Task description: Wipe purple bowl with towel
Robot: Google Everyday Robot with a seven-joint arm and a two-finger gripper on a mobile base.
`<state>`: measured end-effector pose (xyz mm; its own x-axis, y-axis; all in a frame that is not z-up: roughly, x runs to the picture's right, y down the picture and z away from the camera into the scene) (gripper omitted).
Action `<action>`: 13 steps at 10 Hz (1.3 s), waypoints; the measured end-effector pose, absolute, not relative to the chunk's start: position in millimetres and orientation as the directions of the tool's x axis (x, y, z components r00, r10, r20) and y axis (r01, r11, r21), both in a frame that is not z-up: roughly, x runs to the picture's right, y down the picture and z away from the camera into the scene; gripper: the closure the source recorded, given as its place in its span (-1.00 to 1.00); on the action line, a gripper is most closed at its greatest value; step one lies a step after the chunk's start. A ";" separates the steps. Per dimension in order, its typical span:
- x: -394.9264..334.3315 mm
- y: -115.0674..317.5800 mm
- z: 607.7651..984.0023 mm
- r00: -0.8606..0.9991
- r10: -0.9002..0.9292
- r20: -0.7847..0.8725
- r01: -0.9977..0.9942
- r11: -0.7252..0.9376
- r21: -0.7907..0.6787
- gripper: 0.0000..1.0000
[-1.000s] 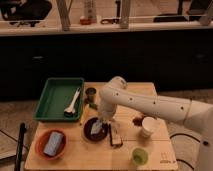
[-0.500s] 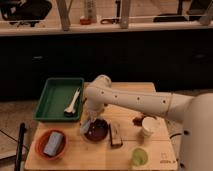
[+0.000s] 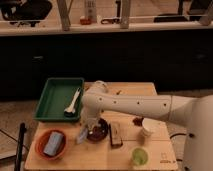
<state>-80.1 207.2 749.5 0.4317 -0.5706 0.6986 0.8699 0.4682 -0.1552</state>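
Purple bowl [image 3: 99,132]: stands on the wooden table [image 3: 90,161] toward its front, between the orange bowl [image 3: 52,145] on one side and a brown block [image 3: 115,134] on the other.

Towel [image 3: 81,135]: a pale grey-blue scrap at the outer rim of the purple bowl, on the orange bowl's side. Whether it touches the rim or lies just beside it cannot be told.

Pincer [image 3: 91,125]: at the end of the white arm [image 3: 132,106], lowered to the same rim of the purple bowl, directly over the towel. It is closed; whether it is gripping the towel cannot be told.

Progress, as judged: cloth and pincer are both at the bowl, so the approach is done and the wiping stage is in hand. Nothing shows how much of the inside has been covered. On this evidence the wiping of the bowl's inside is to be treated as outstanding.

Count:
- purple bowl: one
- towel: one
- orange bowl: one, holding one light blue block [image 3: 53,143]
- green tray [image 3: 56,92]: one, with one white utensil [image 3: 73,102] in it
- brown block: one
- white cup [image 3: 148,131]: one
- green cup [image 3: 139,157]: one
- arm and pincer: one each
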 end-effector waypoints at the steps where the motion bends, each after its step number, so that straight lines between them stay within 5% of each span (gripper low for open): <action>1: -61.7 215.0 746.8 0.445 -0.556 0.702 0.864 0.471 -0.175 1.00; 6: -8.0 219.5 750.0 0.546 -0.515 0.661 0.811 0.523 -0.262 1.00; 13: -30.4 159.0 786.0 0.571 -0.544 0.615 0.791 0.564 -0.235 1.00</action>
